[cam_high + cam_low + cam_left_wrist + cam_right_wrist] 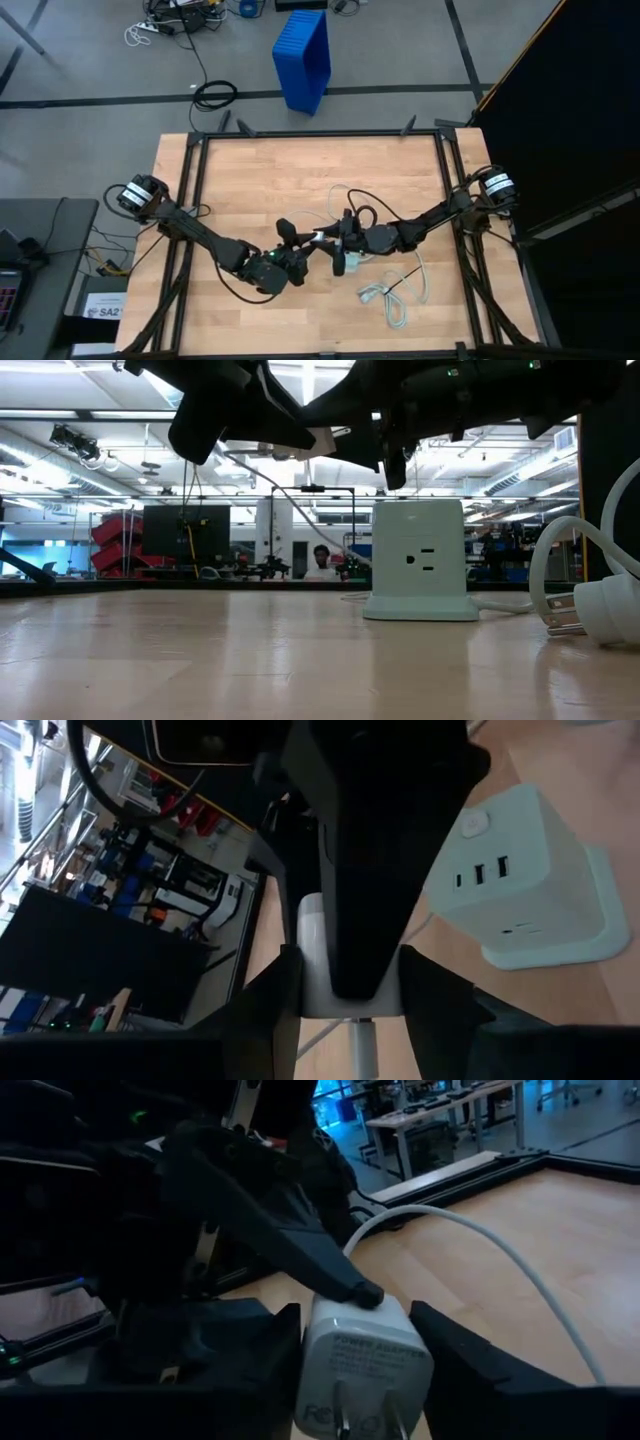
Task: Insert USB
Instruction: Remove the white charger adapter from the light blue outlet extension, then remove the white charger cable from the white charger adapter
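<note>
Charger block: the pale green-white charger block (520, 870) is standing upright on the desk (250, 180), its small ports facing the left wrist camera; every place below is taken from it.
Left gripper: the left gripper (345, 975) is hovering just beside and above the block, its fingers pinching a white adapter (365, 1360) across two opposite faces.
Right gripper: the right gripper (355, 1350) is meeting it from the block's other side and is pressing on the adapter's two remaining flanks, prongs facing its own camera.
Why both are holding: judging by the crossed grips, the two arms are sharing the small body so it is not twisting while it is steadied or passed.
USB: the USB (480, 1240) is running as a thin white cable from the adapter's far face, opposite the prongs, and is arcing down to the desk and behind the block; its plug end is showing at the adapter's face, but I cannot tell whether it is seated.
Thick cord: the thick white cord (600, 605) is lying on the desk beside the block, apart from both grippers.
Next move: it is likely calling for fine alignment; a tilt is risking a jam.
</note>
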Tool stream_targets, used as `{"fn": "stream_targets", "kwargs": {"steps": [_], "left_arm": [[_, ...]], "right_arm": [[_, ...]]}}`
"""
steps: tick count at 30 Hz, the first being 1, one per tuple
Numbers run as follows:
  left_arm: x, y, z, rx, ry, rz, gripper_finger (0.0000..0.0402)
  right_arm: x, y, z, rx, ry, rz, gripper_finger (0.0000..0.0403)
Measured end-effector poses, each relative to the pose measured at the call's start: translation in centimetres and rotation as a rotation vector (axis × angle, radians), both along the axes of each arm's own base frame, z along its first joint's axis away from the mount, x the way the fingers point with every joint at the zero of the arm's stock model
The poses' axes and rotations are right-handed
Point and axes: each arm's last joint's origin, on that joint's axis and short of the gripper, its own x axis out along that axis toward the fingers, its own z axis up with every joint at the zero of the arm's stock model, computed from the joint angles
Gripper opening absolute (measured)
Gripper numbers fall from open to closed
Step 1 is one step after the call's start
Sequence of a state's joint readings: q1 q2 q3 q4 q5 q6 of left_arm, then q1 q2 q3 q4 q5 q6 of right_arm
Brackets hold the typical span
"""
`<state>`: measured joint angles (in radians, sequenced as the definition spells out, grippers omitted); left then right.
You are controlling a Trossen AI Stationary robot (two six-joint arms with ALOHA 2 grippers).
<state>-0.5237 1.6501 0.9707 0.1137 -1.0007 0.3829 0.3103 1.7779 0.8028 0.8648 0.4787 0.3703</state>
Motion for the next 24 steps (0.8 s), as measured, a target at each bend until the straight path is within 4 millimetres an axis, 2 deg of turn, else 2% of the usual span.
{"fn": "stream_targets", "kwargs": {"steps": [4, 14, 24], "left_arm": [[-0.2, -0.4, 0.0, -0.006, 0.001, -0.012, 0.0132], [-1.4, -1.7, 0.3, 0.042, 0.010, -0.021, 0.0176], [-1.7, -0.6, -0.7, 0.033, 0.076, 0.037, 0.0177]], "right_arm": [[0.0, 0.0, 0.0, -0.023, 0.005, 0.006, 0.0118], [0.0, 0.0, 0.0, -0.025, 0.005, 0.004, 0.0118], [0.0, 0.1, 0.0, -0.023, 0.000, 0.006, 0.0118]]}}
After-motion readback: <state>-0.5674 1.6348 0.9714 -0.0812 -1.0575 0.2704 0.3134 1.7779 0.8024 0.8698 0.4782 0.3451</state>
